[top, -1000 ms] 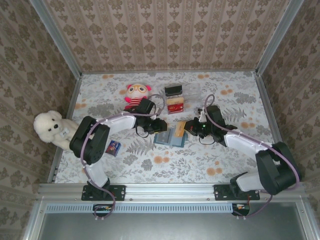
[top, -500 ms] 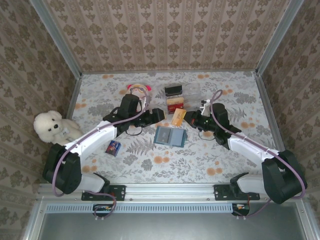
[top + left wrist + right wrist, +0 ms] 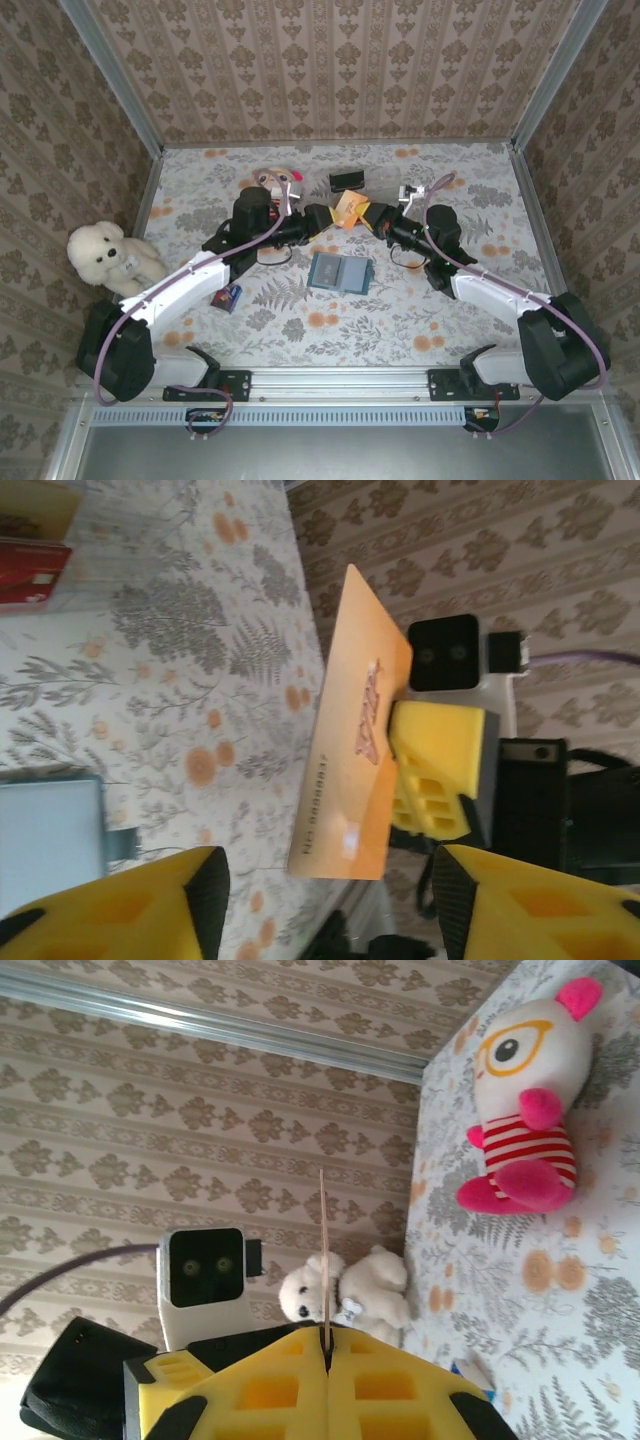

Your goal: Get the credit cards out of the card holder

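Two grippers faced each other above the rear middle of the table [image 3: 430,325]. The right gripper [image 3: 326,1345] was closed tight on the orange-gold card [image 3: 350,750], with its yellow pads [image 3: 390,1390] pinching one long edge so that the card stood up off the table, edge-on to the right wrist camera. In the left wrist view the card's printed face showed, tilted, with the right gripper's yellow pad pressed against it.

The left gripper [image 3: 320,218] sat just beside that card with its jaws parted about halfway; its fingers [image 3: 120,910] stood on either side of the card's free end without touching it, and they held nothing.

The card holder [image 3: 340,271] lay open and flat on the table, nearer the arm bases than the two grippers and apart from both. A red box stood in a clear tray farther back on the table.

Behind the grippers sat a small black block [image 3: 347,181]. A pink plush toy [image 3: 275,183] lay beside the left arm, a white plush dog [image 3: 105,258] rested against the left wall, and a small blue box [image 3: 228,296] lay under the left arm's forearm
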Motion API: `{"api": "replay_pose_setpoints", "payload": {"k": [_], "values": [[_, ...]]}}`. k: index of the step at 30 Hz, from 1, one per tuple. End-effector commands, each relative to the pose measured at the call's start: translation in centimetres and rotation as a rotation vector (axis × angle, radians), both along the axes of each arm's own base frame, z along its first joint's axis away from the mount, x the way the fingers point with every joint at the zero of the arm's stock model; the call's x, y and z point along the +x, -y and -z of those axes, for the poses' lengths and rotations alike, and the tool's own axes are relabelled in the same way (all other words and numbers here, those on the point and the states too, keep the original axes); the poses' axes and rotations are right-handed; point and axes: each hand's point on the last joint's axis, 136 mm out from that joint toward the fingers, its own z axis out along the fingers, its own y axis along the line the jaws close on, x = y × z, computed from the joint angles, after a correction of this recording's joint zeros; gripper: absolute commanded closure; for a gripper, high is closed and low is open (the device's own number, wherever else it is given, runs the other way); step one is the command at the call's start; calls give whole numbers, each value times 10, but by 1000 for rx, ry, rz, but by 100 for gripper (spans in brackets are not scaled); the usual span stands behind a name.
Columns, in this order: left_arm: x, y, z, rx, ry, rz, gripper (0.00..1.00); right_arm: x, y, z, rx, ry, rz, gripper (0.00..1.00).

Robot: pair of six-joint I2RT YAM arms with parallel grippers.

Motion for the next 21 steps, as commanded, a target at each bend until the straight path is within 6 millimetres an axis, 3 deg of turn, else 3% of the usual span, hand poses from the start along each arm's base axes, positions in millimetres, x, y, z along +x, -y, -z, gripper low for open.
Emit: {"api": "replay_pose_setpoints", "payload": {"k": [1, 7, 9, 14, 18, 19, 21], "values": [[1, 4, -41, -102, 56, 22, 54, 2, -5, -30, 93, 58, -5, 100], [8, 5, -46, -127, 47, 8, 67, 0, -5, -45, 138, 83, -4, 100], [7, 7, -49, -140, 47, 30, 76, 0, -6, -48, 135, 91, -10, 100], [10, 12, -53, -160, 58, 78, 90, 0, -4, -41, 121, 90, 2, 100], [17, 5, -47, -136, 94, 71, 100, 2, -3, -36, 98, 85, 10, 100], [19, 3, -47, -128, 112, 73, 100, 2, -4, -33, 89, 77, 9, 93], [21, 0, -42, -82, 167, 94, 100, 4, -2, -21, 46, 30, 23, 68]]}}
